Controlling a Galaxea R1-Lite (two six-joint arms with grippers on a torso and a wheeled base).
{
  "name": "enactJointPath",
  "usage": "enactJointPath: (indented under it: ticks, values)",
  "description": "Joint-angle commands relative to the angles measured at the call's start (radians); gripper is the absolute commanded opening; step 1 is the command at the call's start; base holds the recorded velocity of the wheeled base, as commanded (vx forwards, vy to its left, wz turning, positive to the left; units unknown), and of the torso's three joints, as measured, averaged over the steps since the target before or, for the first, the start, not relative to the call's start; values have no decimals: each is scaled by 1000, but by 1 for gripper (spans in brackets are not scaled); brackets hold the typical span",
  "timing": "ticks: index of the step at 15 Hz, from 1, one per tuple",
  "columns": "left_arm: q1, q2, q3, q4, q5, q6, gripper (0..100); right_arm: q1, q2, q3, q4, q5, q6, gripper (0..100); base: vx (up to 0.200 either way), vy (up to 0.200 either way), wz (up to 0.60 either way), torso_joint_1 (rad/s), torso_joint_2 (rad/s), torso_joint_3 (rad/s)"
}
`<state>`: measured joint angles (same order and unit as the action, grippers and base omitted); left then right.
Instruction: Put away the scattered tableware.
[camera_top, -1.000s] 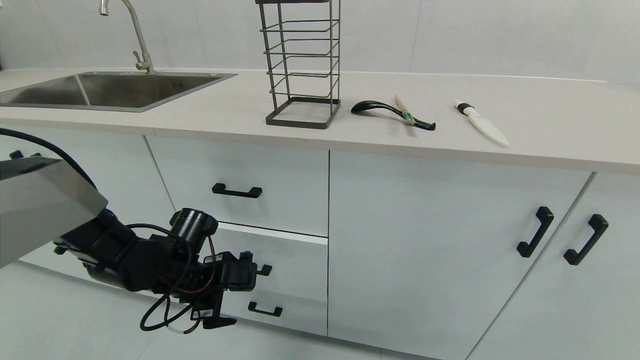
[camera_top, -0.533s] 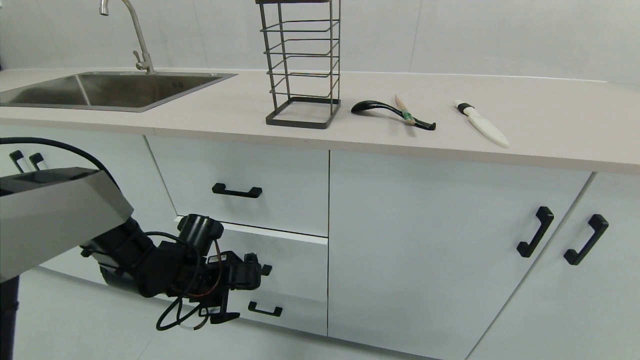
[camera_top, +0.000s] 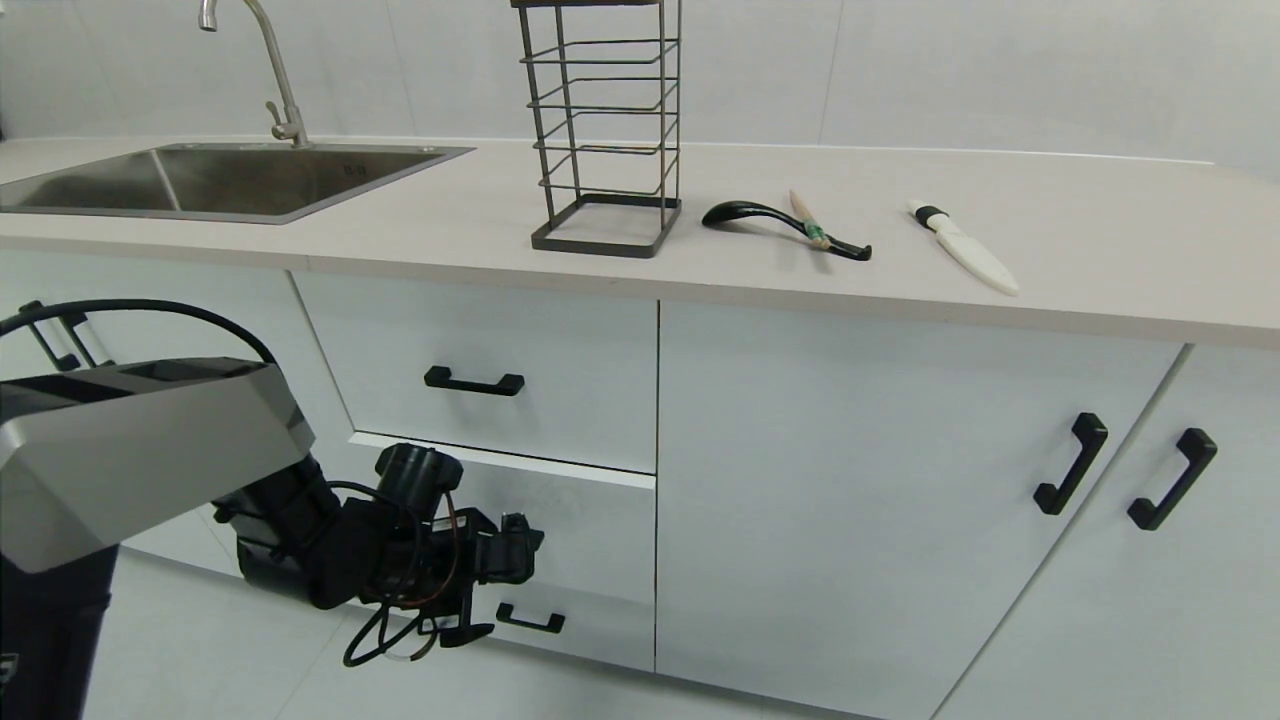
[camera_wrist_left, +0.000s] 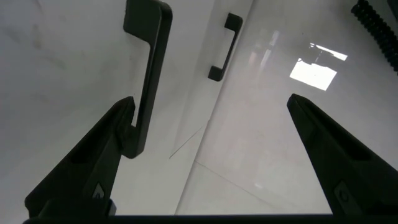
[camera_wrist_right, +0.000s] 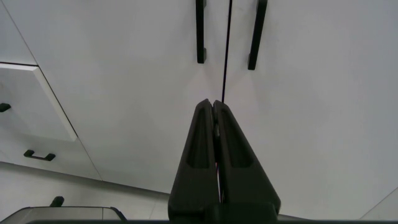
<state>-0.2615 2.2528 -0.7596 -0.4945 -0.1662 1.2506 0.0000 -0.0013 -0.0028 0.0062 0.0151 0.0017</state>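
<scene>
A black ladle (camera_top: 770, 217), a wooden-handled utensil (camera_top: 808, 222) lying across it, and a white knife (camera_top: 962, 246) lie on the countertop (camera_top: 400, 225), right of a wire rack (camera_top: 605, 130). My left gripper (camera_top: 503, 585) hangs low in front of the drawer stack, open, at the slightly pulled-out middle drawer (camera_top: 580, 520). In the left wrist view its open fingers (camera_wrist_left: 81, 168) stand apart, with a black drawer handle (camera_wrist_left: 149, 68) just inside one finger. My right gripper (camera_wrist_right: 216, 107) is shut with nothing in it, facing the cabinet doors.
A steel sink (camera_top: 220, 180) with a faucet (camera_top: 275, 70) sits at the counter's left. The top drawer handle (camera_top: 473, 381) and bottom drawer handle (camera_top: 530, 620) are black. Two door handles (camera_top: 1070, 463) stand at the right. The floor (camera_wrist_left: 280, 143) lies below.
My left arm has shifted to the right, closer to the drawers, with its gripper still open. The things on the counter have not moved.
</scene>
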Motion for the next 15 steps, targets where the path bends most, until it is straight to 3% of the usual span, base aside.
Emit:
enactJointPath:
  ticks: [1,5,12,15]
  values:
    - [-5,27,-18,-1,1,4,100,0,1,0,0,0,0,0,0,0,0,0,0,0]
    - [-44,37,-12,11,1,6,100,0,1,0,0,0,0,0,0,0,0,0,0,0]
    - [-48,-38,36,10,-3,-2,100,0,1,0,0,0,0,0,0,0,0,0,0,0]
    - [-48,-239,148,19,-9,-10,100,0,1,0,0,0,0,0,0,0,0,0,0,0]
